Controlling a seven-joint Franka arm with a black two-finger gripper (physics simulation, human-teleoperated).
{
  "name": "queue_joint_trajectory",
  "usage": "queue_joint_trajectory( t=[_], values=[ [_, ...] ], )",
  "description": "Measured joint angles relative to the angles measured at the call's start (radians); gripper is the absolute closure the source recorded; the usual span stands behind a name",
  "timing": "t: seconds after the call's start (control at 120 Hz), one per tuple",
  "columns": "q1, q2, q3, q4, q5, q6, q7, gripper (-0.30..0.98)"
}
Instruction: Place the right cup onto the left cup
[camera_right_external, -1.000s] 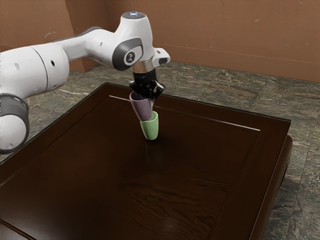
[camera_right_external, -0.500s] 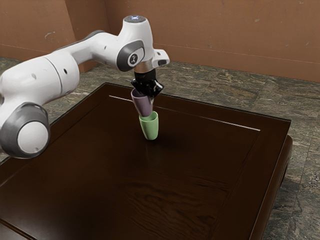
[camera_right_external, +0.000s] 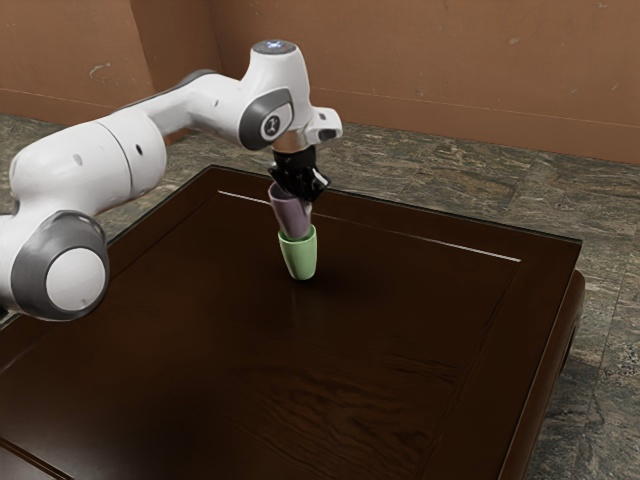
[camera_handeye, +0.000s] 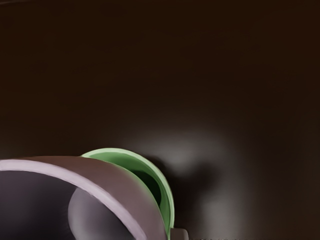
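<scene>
the gripper (camera_right_external: 301, 196) clamps the tilted purple cup (camera_right_external: 290, 216), its base in the mouth of the green cup (camera_right_external: 299, 260), toward the far edge of the tabletop (camera_right_external: 400, 320).

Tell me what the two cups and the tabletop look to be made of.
Purple cup: perhaps matte ceramic or plastic, softly shaded without sharp glints. Green cup: likewise, with a smooth, opaque wall. Tabletop: apparently dark varnished wood, given its grain and sheen.

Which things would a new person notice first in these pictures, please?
The white arm comes first, reaching in from the exterior view's left. Then the eye falls on the purple cup, held by the black gripper, its lower end at the mouth of the pale green cup on the dark table.
</scene>
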Motion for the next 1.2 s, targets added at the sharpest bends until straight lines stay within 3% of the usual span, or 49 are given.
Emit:
queue_joint_trajectory(
  t=[0.3,0.633,0.958,1.05,1.2],
  values=[
    [0.000,0.003,0.000,-0.044,-0.011,0.000,0.020,0.76],
    [-0.003,-0.002,0.002,-0.050,-0.016,0.000,0.039,0.23],
    [-0.008,-0.048,0.003,-0.051,-0.013,-0.009,0.047,0.05],
    [-0.009,-0.143,0.004,-0.125,-0.011,-0.010,0.048,0.03],
    [-0.010,-0.523,0.039,-0.446,-0.029,-0.058,0.033,0.02]
  ],
)
